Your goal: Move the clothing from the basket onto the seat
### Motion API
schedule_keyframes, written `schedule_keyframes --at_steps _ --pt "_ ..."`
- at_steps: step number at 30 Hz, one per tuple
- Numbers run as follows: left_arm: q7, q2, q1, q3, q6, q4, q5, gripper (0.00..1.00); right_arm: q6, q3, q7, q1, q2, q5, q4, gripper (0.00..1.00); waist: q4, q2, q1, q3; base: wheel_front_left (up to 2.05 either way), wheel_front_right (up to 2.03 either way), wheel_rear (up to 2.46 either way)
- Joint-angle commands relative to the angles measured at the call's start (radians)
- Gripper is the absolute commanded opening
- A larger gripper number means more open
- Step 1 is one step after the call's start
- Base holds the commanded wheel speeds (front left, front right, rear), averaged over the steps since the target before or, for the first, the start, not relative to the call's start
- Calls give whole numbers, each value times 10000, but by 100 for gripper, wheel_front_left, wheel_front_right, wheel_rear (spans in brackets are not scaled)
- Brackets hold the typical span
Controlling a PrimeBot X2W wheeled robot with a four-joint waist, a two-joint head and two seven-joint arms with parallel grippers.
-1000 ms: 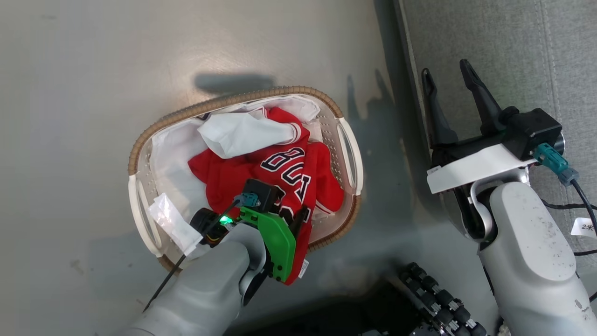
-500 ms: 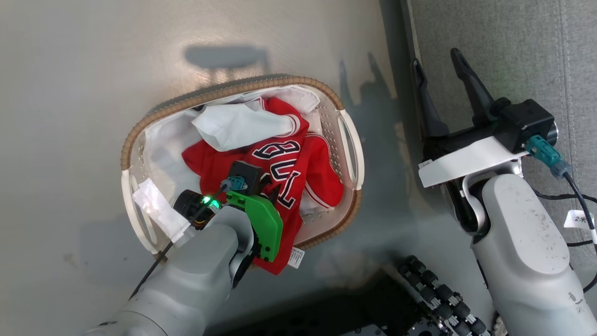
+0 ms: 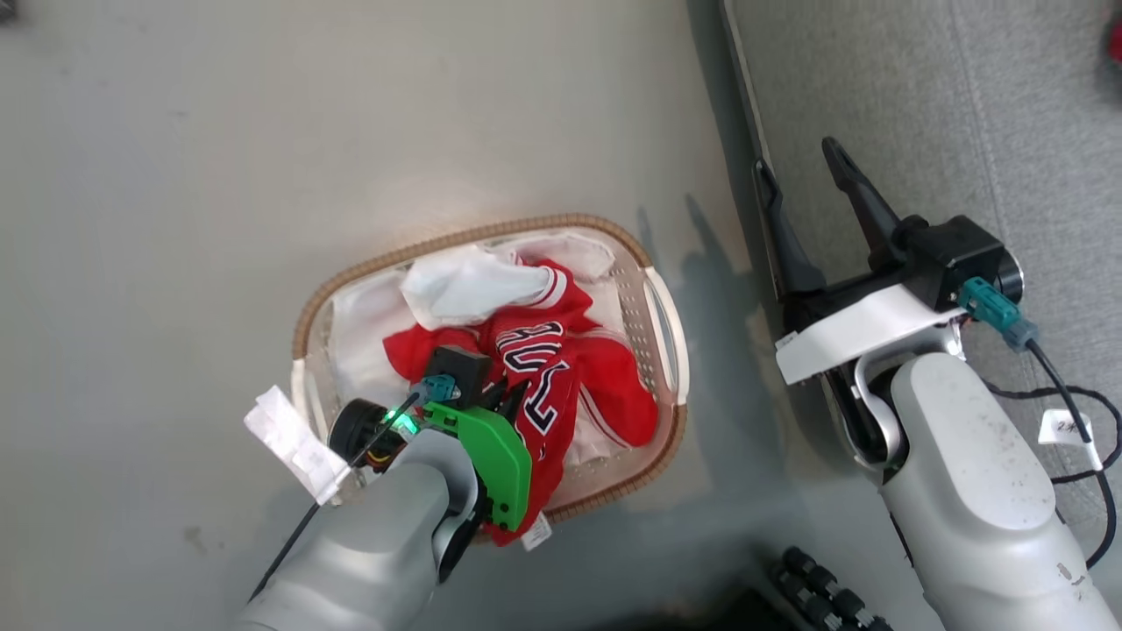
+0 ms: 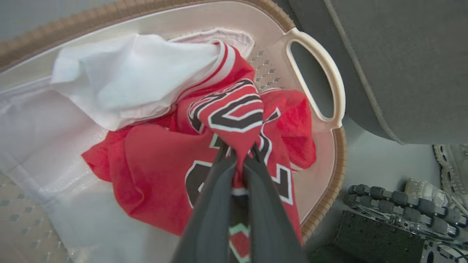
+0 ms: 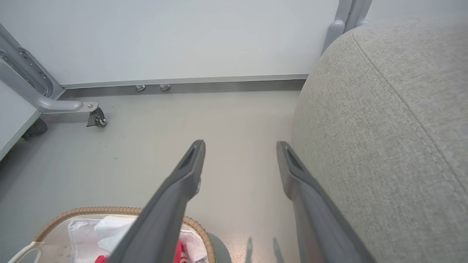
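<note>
The clothing is a red jersey with black-and-white lettering, lying crumpled in the oval basket on the floor. My left gripper reaches down into the basket. In the left wrist view, my left gripper is shut on a raised fold of the red clothing, pinched between the fingers. The basket's white handle lies beside the grey seat. My right gripper stands open and empty over the edge of the seat. In the right wrist view, my right gripper hangs above the floor beside the seat.
A white liner sheet covers the basket's bottom. My wheeled base sits near the basket's front right. A black cable with a white tag hangs along my right arm. A metal frame leg with a caster stands by the far wall.
My left gripper has gone from open to shut on a fold of the jersey, bunching the cloth up toward it. The head camera has shifted; the right gripper stays open.
</note>
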State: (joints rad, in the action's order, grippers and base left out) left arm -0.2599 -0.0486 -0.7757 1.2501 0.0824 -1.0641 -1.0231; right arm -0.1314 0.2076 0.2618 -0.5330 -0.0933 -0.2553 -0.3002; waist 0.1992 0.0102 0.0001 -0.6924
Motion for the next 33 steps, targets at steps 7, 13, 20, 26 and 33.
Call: schedule_keyframes --at_steps 7,13,20,26,33 --pt "-44 -33 936 -1478 69 846 801 0 14 146 47 793 45 -142 -387 100 -942 -102 -1 2451 0 0 0" --pt "-46 -33 1830 -2903 121 1891 2218 0 14 159 47 1596 36 -194 -644 100 -1465 -102 -1 3592 0 0 0" --pt "-47 -170 2708 -4922 239 3764 4112 0 14 365 47 2292 -25 -151 -726 100 -1914 -102 -1 4576 0 0 0" --pt "-48 -188 3154 -6095 381 5185 5261 0 14 497 47 2777 52 -290 -818 100 -2045 -102 -1 5266 0 0 0" --pt "-47 -89 3525 -7121 456 6441 5874 0 14 1367 48 2959 53 -483 -505 100 -2054 -102 -1 5622 0 0 0"
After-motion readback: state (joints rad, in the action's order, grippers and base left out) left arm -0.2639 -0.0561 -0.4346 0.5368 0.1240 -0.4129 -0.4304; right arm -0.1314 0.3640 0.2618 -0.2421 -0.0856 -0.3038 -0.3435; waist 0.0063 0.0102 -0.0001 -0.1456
